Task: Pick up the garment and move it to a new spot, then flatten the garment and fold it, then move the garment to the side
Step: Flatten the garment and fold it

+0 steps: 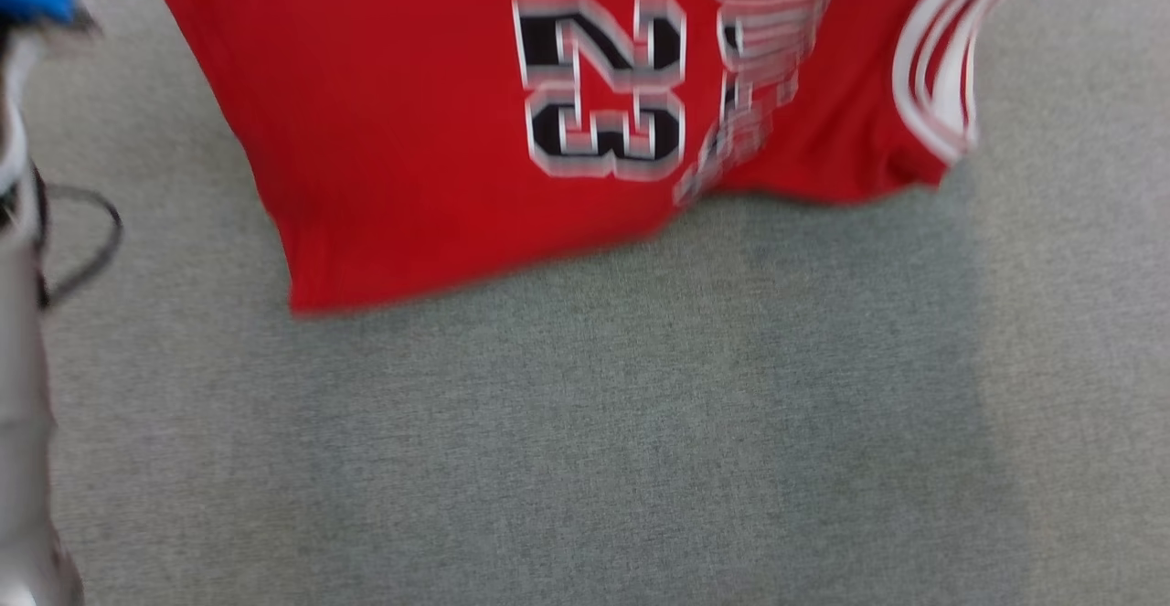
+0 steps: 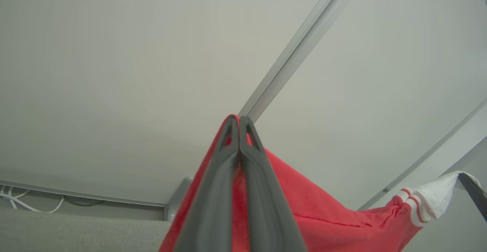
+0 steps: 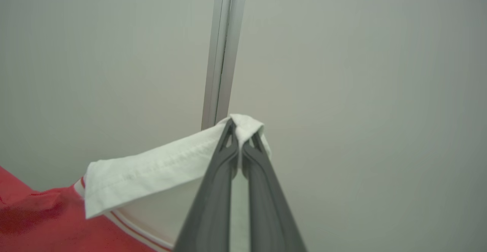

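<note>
Entry: garment aloft, move-to-new-spot step (our judgement).

Position: the garment (image 1: pixel 411 131), a red sleeveless jersey with a black-and-white number (image 1: pixel 603 85), hangs as a sheet between our two arms above the grey bench (image 1: pixel 640 451). Its lower edge hangs near the bench. The head view is blurred, so we cannot tell whether it touches.

Left claw (image 2: pixel 239 119): clenched on a red edge of the cloth, with fabric pinched right up to the fingertips.

Right claw (image 3: pixel 240 124): clenched on the white trim (image 3: pixel 152 168) by an armhole. The trim folds over the tips.

Handling, judged:
- Light and fully limp. The span between the claws sags in the left wrist view, so the cloth keeps no shape of its own.
- It looks like thin, smooth sports knit and is probably slippery. A pinch near the very edge could creep out under a jerk.
- It is not fragile, and a firm squeeze does no harm.
- The banded trim is thicker than the body cloth and should give the surer hold.

Where to hold: for flattening, we would keep two well-separated points along one edge, as now, so the weight of the cloth draws the panel straight. For folding, we would re-grip at corners or at the banded armholes rather than at mid-panel, where the cloth would bunch.
</note>
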Robot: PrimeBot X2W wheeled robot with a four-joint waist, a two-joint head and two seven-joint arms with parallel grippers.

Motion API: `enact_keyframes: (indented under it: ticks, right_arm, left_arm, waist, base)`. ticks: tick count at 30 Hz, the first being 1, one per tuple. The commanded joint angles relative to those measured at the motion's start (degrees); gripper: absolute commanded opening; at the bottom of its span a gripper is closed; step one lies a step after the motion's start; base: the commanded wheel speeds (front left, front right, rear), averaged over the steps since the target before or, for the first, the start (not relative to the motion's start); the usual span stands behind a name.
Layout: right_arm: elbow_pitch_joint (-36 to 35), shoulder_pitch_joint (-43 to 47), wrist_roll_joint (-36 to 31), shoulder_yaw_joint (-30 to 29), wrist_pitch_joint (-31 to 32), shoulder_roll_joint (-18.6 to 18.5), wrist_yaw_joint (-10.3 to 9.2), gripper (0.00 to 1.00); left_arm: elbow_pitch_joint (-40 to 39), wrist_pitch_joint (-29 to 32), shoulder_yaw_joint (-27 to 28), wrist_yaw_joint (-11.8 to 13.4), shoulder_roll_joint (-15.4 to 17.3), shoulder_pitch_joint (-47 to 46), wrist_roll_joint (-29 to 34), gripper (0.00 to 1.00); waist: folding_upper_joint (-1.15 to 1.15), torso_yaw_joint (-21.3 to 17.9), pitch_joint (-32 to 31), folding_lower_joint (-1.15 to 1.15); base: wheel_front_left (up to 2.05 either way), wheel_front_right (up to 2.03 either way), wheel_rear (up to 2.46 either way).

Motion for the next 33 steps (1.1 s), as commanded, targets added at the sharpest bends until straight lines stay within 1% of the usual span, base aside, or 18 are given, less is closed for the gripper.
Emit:
enact_keyframes:
  ticks: [1, 4, 8, 11, 14, 16, 19, 22, 24, 27, 29, 32, 33]
  right_arm:
    - [1.8, -3.5, -0.8, 0.2, -2.1, -0.5, 0.01, 0.0]
    - [8.2, -12.5, -2.8, 0.3, -9.9, 0.4, 0.01, 0.0]
    - [13.5, -21.4, -5.0, 1.0, -19.1, 0.4, 0.01, 0.0]
    - [16.0, -25.1, -5.4, 1.7, -24.7, 0.2, 0.01, 0.0]
    - [18.6, -25.0, -4.1, 3.0, -26.8, -0.1, 0.01, 0.0]
    - [19.9, -22.7, -3.2, 4.7, -27.6, -0.6, 0.01, 0.0]
    - [21.6, -16.8, -1.5, 8.1, -27.7, -1.1, 0.01, 0.0]
    - [22.8, -8.6, 1.2, 11.1, -27.0, -0.7, 0.01, 0.0]
    - [23.7, -3.0, 2.4, 13.3, -26.0, -1.4, 0.01, 0.0]
    - [24.7, 4.6, 4.4, 15.9, -24.0, -2.3, 0.01, 0.0]
    - [24.3, 9.6, 6.1, 16.0, -22.2, -2.6, 0.0, 0.0]
    - [22.7, 16.7, 7.7, 14.5, -19.5, -3.1, 0.01, 0.0]
    - [21.9, 19.1, 8.5, 13.8, -18.3, -3.1, 0.01, 0.0]
  left_arm:
    - [1.3, -1.2, 0.4, -0.5, -0.2, -3.4, 0.6, 0.0]
    - [7.3, -4.7, 0.0, -2.8, -0.5, -11.2, 2.7, 0.0]
    - [12.7, -10.2, 0.7, -5.7, -1.3, -19.6, 4.1, 0.0]
    - [15.4, -14.1, 1.2, -8.0, -1.4, -22.4, 4.8, 0.0]
    - [17.5, -16.8, 0.9, -10.2, -1.6, -22.1, 4.9, 0.0]
    - [18.9, -18.1, -0.2, -11.4, -1.6, -20.0, 5.4, 0.0]
    - [20.9, -20.0, -2.2, -12.6, -2.0, -15.7, 5.7, 0.0]
    - [23.1, -22.6, -4.0, -13.2, -2.6, -9.7, 5.3, 0.0]
    - [24.6, -23.9, -4.8, -13.3, -3.4, -5.7, 4.2, 0.0]
    - [27.2, -25.4, -6.5, -13.5, -3.7, 0.2, 3.4, 0.0]
    - [28.9, -26.1, -7.5, -13.6, -3.9, 4.3, 3.1, 0.0]
    - [30.8, -27.7, -8.2, -13.6, -5.2, 10.9, 1.8, 0.0]
    - [31.0, -28.0, -9.0, -13.6, -5.1, 13.0, 2.3, 0.0]
  waist:
    - [0.0, -1.0, 5.3, -0.02]
    - [0.0, -1.1, 6.7, -0.02]
    - [0.0, -1.1, 7.1, -0.02]
    - [0.0, -1.3, 7.0, -0.02]
    - [0.0, -1.7, 7.4, -0.02]
    - [0.0, -1.7, 7.6, -0.02]
    - [0.0, -1.7, 7.7, -0.02]
    - [0.0, -1.7, 7.3, -0.02]
    - [0.0, -1.4, 6.8, -0.02]
    - [0.0, -1.0, 5.5, -0.02]
    - [0.0, -0.7, 4.0, -0.02]
    - [0.0, -0.1, 0.7, -0.02]
    - [0.0, 0.1, -0.5, -0.02]
  base:
    - [0.0, 0.0, 0.0]
    - [0.0, 0.0, 0.0]
    - [0.0, 0.0, 0.0]
    - [0.0, 0.0, 0.0]
    - [0.0, 0.0, 0.0]
    - [0.0, 0.0, 0.0]
    - [0.0, 0.0, 0.0]
    - [0.0, 0.0, 0.0]
    - [0.0, 0.0, 0.0]
    - [0.0, 0.0, 0.0]
    - [0.0, 0.0, 0.0]
    - [0.0, 0.0, 0.0]
    - [0.0, 0.0, 0.0]
